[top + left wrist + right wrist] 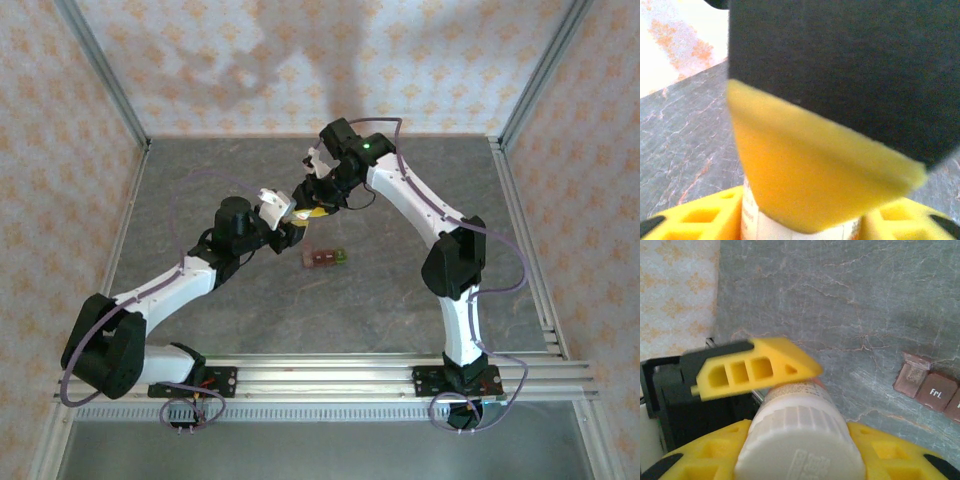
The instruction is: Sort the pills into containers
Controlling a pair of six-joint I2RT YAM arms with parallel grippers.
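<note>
Holding bottle (796,389) in left tool (290,224) | right tool (319,197) clamping cap (800,447) | containers (326,258) near

Bright warm light, soft shadows on the back wall (300,60), blurry wrist-view foregrounds.

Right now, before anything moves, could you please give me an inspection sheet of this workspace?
Surface: grey marbled table, no spills seen.
Job's things: containers strip lies flat on the table, apart from both grippers; pills not visible.
Clutter: nothing seen.
Grippers: left gripper shut on the bottle body, right gripper shut on its white cap.
Cables: purple cables follow both arms, looping near the bases.
Surroundings: patterned walls, metal frame.
</note>
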